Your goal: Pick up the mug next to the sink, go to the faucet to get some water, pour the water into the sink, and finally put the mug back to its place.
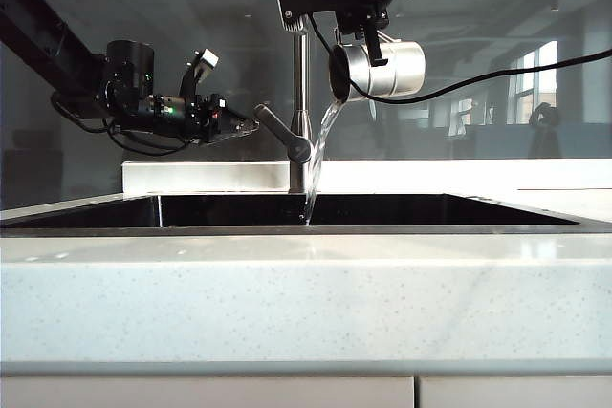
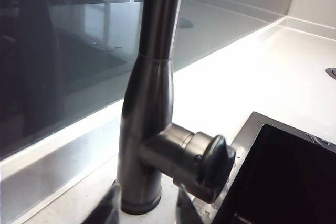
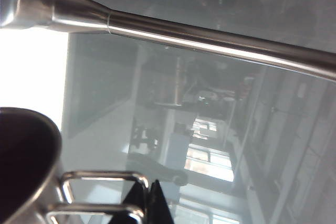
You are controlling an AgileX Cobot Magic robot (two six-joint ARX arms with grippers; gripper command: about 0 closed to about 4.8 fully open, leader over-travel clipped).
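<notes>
Sink (image 1: 96,217), the wide black basin in white stone, lies right under the shiny steel mug (image 1: 382,69). The tall thin metal faucet (image 1: 301,64) stands just beside the mug. The mug lies on its side up high, its long way level, mouth toward the faucet, and water (image 1: 320,155) runs down into the sink. The right gripper (image 1: 371,26) is above the mug, clenched on its thin handle (image 3: 100,195). The left gripper (image 1: 234,126) waits with jaws apart by the faucet's lever (image 1: 282,131).

1. no text, label, brand, number or sign can be read in any view.
2. the mug (image 1: 380,70), the faucet (image 1: 300,93) and the sink (image 1: 287,212) show no markings.
</notes>
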